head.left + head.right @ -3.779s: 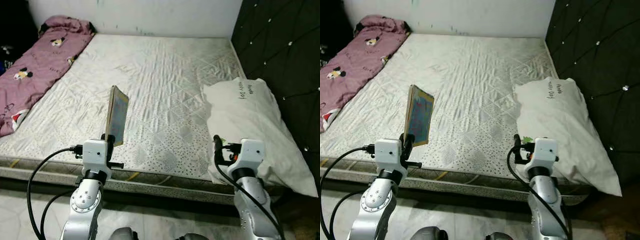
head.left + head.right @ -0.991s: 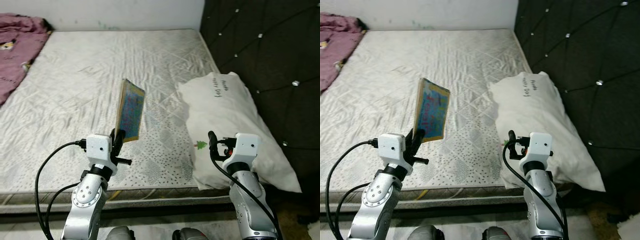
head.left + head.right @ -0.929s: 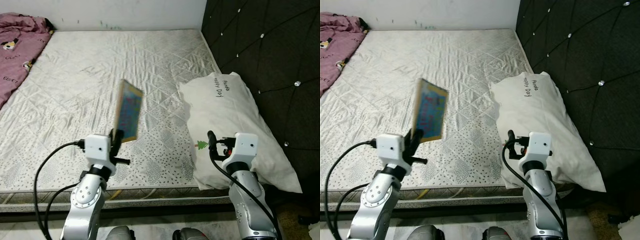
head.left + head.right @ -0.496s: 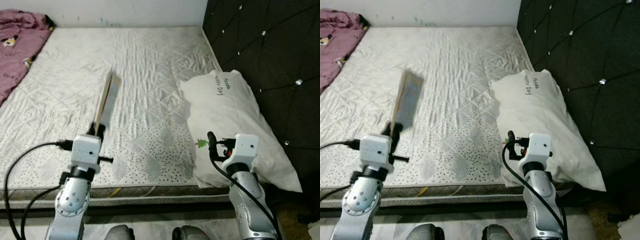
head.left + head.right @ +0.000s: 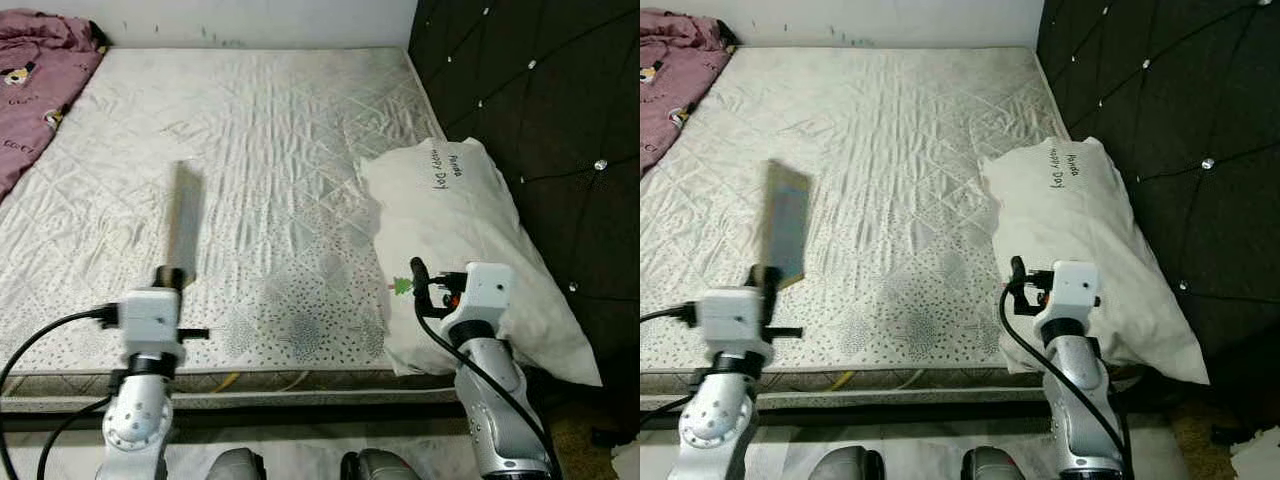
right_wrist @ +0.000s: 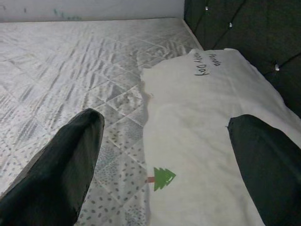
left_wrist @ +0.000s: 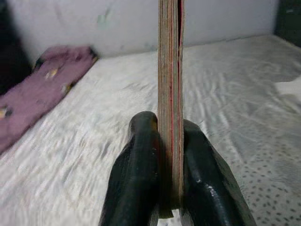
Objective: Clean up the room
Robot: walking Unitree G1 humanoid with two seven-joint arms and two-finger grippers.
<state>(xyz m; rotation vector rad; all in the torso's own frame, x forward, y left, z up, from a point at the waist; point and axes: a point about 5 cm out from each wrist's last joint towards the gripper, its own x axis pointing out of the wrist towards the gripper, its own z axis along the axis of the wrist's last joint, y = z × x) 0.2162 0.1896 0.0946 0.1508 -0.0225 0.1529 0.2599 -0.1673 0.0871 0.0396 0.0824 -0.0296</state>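
Book [image 7: 170, 94] stands upright, pinched edge-on between the left gripper's [image 7: 170, 188] fingers [image 7: 136, 179], held above the mattress [image 5: 270, 150] near its front edge. Right gripper [image 6: 160, 160] hovers with fingers spread wide over the pillow [image 5: 460, 230] beside the headboard [image 5: 540, 110]

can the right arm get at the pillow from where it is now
Probably yes. The right gripper is open and faces the pillow at the bed's near right corner, with nothing between them. The left gripper is busy holding a book.
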